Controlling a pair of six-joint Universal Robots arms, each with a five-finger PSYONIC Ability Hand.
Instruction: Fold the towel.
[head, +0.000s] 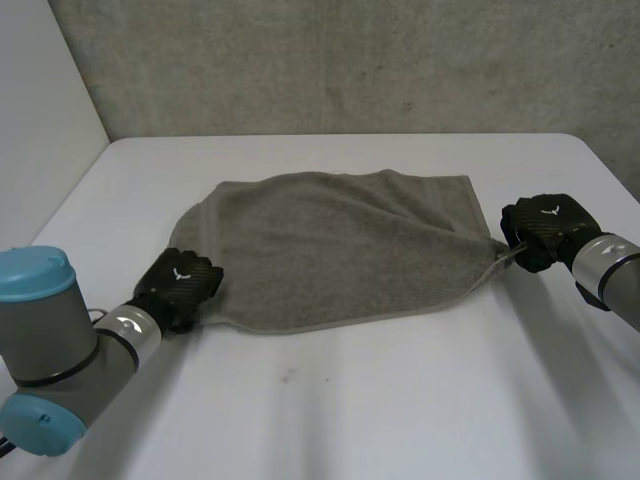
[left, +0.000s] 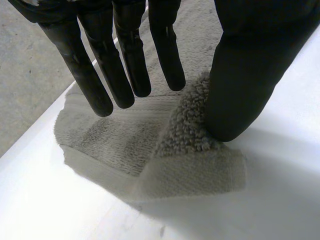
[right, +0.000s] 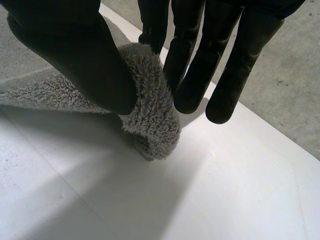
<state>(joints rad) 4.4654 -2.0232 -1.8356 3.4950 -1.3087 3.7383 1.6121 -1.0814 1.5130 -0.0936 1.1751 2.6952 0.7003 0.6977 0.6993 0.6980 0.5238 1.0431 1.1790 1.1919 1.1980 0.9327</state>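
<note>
From above, the grey towel (head: 340, 250) lies spread across the middle of the white table (head: 400, 410), rumpled along its left side. The left hand (head: 180, 285) is at its near left corner and the right hand (head: 545, 230) at its right corner, which is drawn out to a point. Up close at the left hand (left: 100, 65), the fingers are straight and spread above the towel (left: 115, 145), while the thumb (left: 245, 75) presses down on a raised bump of cloth by the corner. Nothing is pinched there. At the right hand (right: 75, 50), the corner of the towel (right: 150, 115) is nipped between thumb and fingers (right: 192, 60) and lifted just off the table. A rough concrete wall (head: 350, 60) stands behind the table, and grey floor (right: 290, 75) shows past its edge.
</note>
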